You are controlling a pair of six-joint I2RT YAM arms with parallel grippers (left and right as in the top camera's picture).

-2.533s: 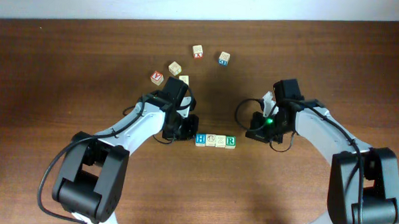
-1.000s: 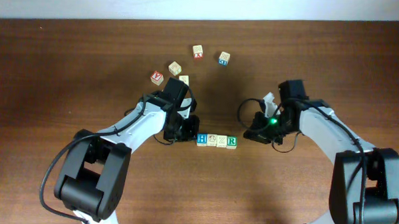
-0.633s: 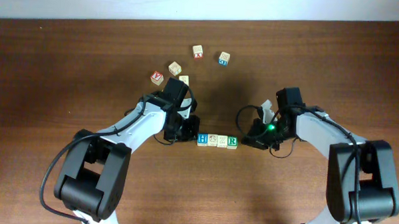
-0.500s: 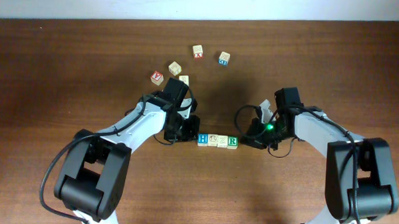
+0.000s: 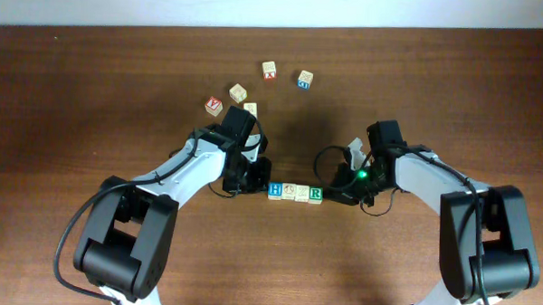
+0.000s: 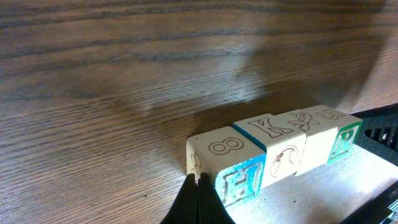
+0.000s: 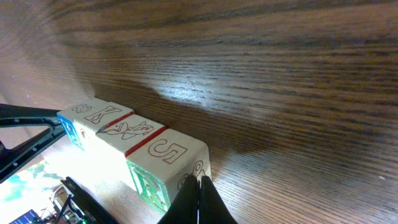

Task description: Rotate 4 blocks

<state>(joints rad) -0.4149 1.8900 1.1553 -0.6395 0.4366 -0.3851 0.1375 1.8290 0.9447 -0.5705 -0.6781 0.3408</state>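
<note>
Four pale wooden blocks lie in a tight row at the table's middle: the blue H block (image 5: 274,190), two faint-marked blocks (image 5: 287,190) (image 5: 301,192) and the green R block (image 5: 314,193). My left gripper (image 5: 257,184) is shut, and its tip (image 6: 198,179) presses the outer end face of the H block (image 6: 233,168). Shut as well, my right gripper (image 5: 332,193) has its tip (image 7: 200,180) against the outer end of the R block (image 7: 168,165). Neither gripper holds anything.
Several loose cubes lie behind the row: a red-faced one (image 5: 213,104), two pale ones (image 5: 238,92) (image 5: 250,107), another red-faced one (image 5: 269,70) and a blue-marked one (image 5: 305,78). Both arms flank the row closely.
My right gripper has slid left across the table until its tip meets the R block. The left arm and the row of blocks have stayed put.
</note>
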